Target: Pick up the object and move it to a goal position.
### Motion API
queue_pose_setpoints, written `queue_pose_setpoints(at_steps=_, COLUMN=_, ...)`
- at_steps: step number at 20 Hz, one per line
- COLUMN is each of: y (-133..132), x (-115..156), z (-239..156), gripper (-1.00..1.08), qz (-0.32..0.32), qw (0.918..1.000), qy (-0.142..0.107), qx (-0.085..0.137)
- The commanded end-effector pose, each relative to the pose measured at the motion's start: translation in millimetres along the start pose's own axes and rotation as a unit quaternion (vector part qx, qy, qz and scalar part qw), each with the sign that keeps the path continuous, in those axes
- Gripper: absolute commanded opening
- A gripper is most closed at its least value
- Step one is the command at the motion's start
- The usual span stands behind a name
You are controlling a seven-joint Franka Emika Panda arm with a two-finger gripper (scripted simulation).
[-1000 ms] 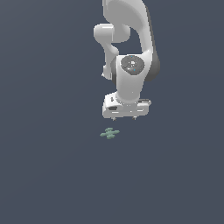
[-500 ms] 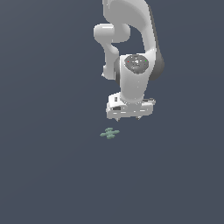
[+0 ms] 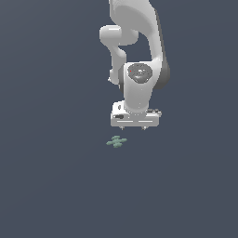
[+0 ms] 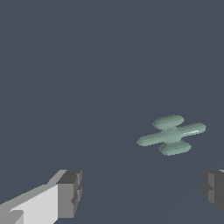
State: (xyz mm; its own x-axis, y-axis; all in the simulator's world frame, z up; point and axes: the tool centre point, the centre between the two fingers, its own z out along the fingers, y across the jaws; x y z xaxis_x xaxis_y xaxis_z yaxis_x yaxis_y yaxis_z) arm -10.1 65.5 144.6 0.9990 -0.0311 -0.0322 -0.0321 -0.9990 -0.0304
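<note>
Since the earlier frames the gripper (image 3: 132, 127) has been turned and brought nearer the object (image 3: 116, 142) — jaws spread wide, nothing held. It lies flat on the floor, untouched; grasping and carrying remain undone.

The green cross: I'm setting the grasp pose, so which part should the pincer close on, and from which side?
Grip the cross from straight above, closing on its short thick bar, probably across the middle. It lies flat on the floor, so no side approach gets under it. The open pincer sits to the exterior view's right of the cross and must shift over it first.
</note>
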Motion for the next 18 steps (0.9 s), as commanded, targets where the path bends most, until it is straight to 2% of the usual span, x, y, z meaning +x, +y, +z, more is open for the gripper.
queue_pose_setpoints(at_steps=1, y=6, x=1, z=6, gripper=1.0, qz=0.028, qw=0.9996, qy=0.001, qx=0.0)
queue_pose_setpoints(at_steps=5, y=17, x=3, z=19, gripper=1.0, qz=0.085, qw=0.9964, qy=0.003, qx=0.0)
queue_pose_setpoints(at_steps=8, y=28, x=4, z=30, gripper=1.0, qz=0.136, qw=0.9907, qy=0.005, qx=-0.001)
queue_pose_setpoints(at_steps=18, y=62, x=6, z=62, gripper=1.0, qz=0.285, qw=0.9583, qy=0.014, qx=-0.005)
